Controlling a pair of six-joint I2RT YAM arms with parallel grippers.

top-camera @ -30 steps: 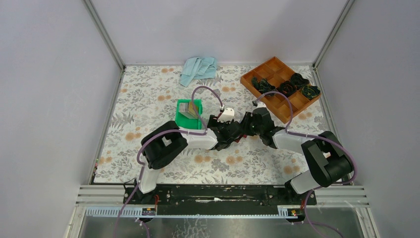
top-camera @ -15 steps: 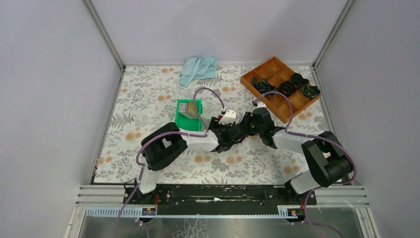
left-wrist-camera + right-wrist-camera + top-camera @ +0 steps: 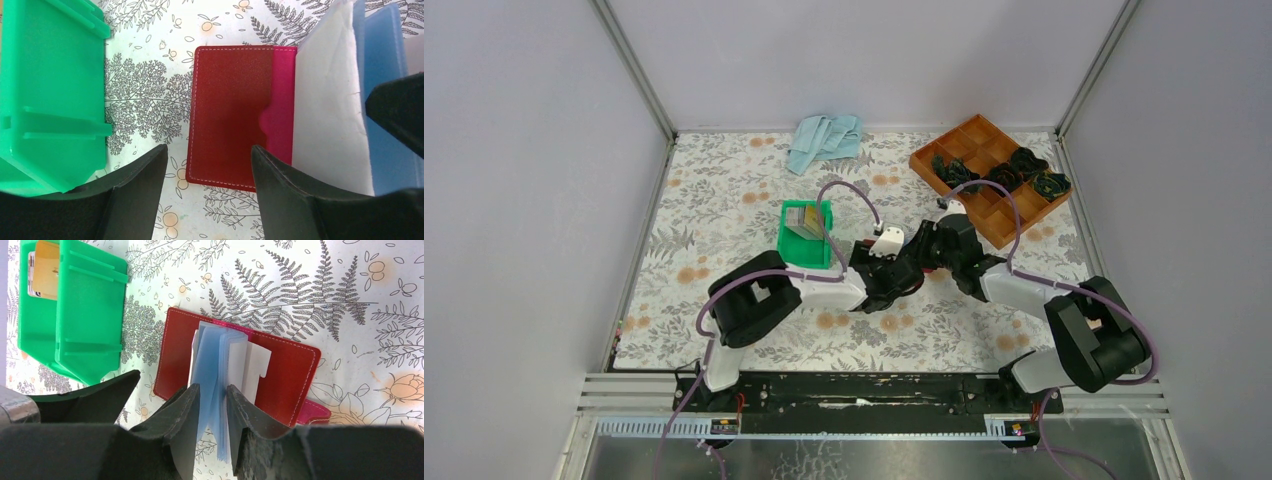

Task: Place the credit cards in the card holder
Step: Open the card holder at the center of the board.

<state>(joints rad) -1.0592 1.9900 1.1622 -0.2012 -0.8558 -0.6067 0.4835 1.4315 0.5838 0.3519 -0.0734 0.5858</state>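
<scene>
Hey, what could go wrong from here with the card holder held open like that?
The right pincer pinches only the thin blue sleeves of the card holder; they might slip out or bend. The open left pincer hovers right beside it, so the two could collide.

On tabletop, card holder lies open just right of bin; credit cards stand in bin. At my far right, tray; behind bin, cloth.

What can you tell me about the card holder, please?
The card holder lies open on the table, beside the green bin: dark red, leather-like, white stitching, a pink inner pocket. Its pale blue and white sleeves stand up, pinched by the right gripper. The open left gripper hovers over its cover.
</scene>
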